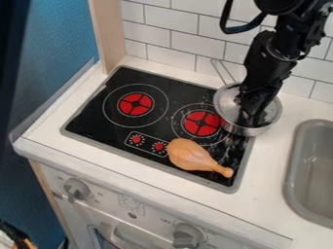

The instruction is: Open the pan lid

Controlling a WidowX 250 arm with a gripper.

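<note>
The black gripper (248, 110) hangs down from the upper right over the silver pan (246, 131), low at its lid (227, 104). The round, shiny lid lies on the pan, and the gripper covers its middle and right part, so its knob cannot be made out. The pan stands at the stove's right edge, partly on the hob and partly on the white counter, with its thin handle pointing to the back wall.
A toy drumstick (193, 156) lies on the black stove top (102, 126), near its front right. The grey sink (296, 170) is at the right edge. White wall tiles (180, 43) rise behind, and a wooden post (108, 31) stands at the back left.
</note>
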